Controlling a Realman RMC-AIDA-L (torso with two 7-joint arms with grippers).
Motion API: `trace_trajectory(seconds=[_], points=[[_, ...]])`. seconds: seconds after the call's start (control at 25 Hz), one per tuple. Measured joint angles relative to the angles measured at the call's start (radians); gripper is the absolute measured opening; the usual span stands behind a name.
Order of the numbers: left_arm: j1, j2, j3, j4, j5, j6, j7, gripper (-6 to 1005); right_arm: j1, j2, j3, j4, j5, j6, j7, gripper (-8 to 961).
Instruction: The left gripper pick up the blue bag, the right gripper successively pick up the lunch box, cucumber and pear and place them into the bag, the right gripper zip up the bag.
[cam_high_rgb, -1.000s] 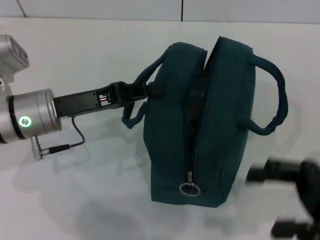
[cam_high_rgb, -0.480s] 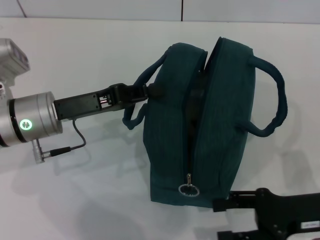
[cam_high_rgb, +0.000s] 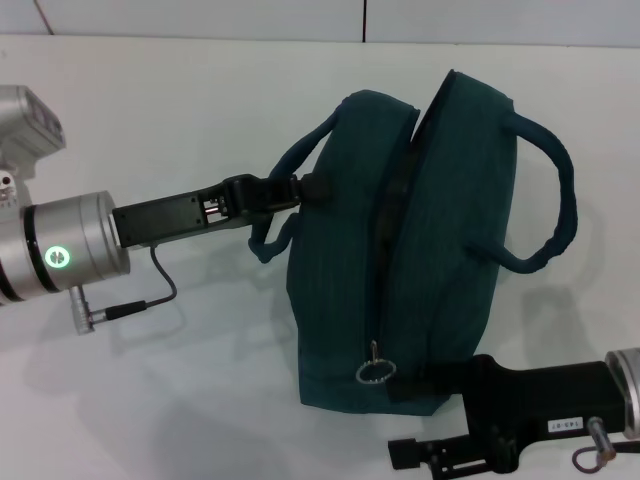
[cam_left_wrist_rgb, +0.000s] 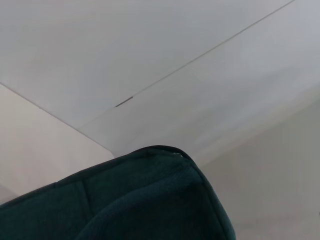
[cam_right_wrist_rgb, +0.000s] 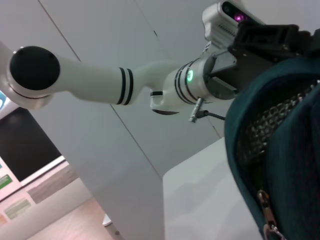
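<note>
The blue bag (cam_high_rgb: 420, 250) was seen standing upright on the white table (cam_high_rgb: 180, 110), its two padded halves leaning together and its zipper line running down the near end. The metal ring pull (cam_high_rgb: 374, 371) was seen low on that end, near the table, so the opening above it was still unzipped; in the right wrist view the silvery lining (cam_right_wrist_rgb: 270, 125) showed through the gap.

The left tool (cam_high_rgb: 300, 188) was reached in from the robot's left, level with the upper part of the bag, and was closed on the fabric of the bag's left half, with the handle's strap hanging below the fingers. In the left wrist view only a rounded top corner of the bag (cam_left_wrist_rgb: 150, 200) was shown against the wall.

The right tool (cam_high_rgb: 415, 378) was brought in low from the robot's right, its black body bearing a white label, with its tip against the bag's lower near corner, just beside the ring pull. Its fingers were open.
</note>
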Motion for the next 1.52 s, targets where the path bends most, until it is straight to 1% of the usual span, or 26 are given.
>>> trace_trajectory(seconds=[0.16,0.4,0.6,0.76,0.96,1.08,1.2,1.36,1.52], points=[[-0.002,0.000,0.002,-0.008,0.000,0.000,0.010,77,0.006,0.005,0.007,-0.010,0.007,0.023,-0.013,766],[0.003,0.000,0.003,-0.008,0.000,0.000,0.011,78,-0.004,0.010,0.010,-0.049,0.032,0.023,-0.045,766],[0.003,0.000,0.002,-0.008,0.001,0.000,0.014,79,0.006,0.012,0.007,-0.052,0.035,0.021,-0.055,766],[0.003,0.001,0.001,-0.008,0.001,0.000,0.014,80,0.001,0.012,0.013,-0.053,0.068,0.065,-0.060,767],[-0.003,0.001,0.000,-0.008,0.001,0.000,0.015,81,0.007,0.016,-0.023,-0.053,0.079,0.077,-0.065,766],[-0.003,0.001,0.000,-0.008,0.001,0.000,0.016,81,-0.004,0.018,-0.022,-0.053,0.101,0.113,-0.069,706],[0.000,0.002,0.000,-0.008,0.001,0.000,0.016,82,-0.002,0.017,-0.031,-0.051,0.105,0.094,-0.069,646],[0.001,0.002,0.001,-0.008,0.001,0.000,0.016,83,-0.013,0.017,-0.032,-0.046,0.140,0.149,-0.069,634],[0.003,0.002,0.003,-0.008,0.001,0.000,0.016,83,-0.015,0.017,-0.060,-0.050,0.145,0.147,-0.069,622]])
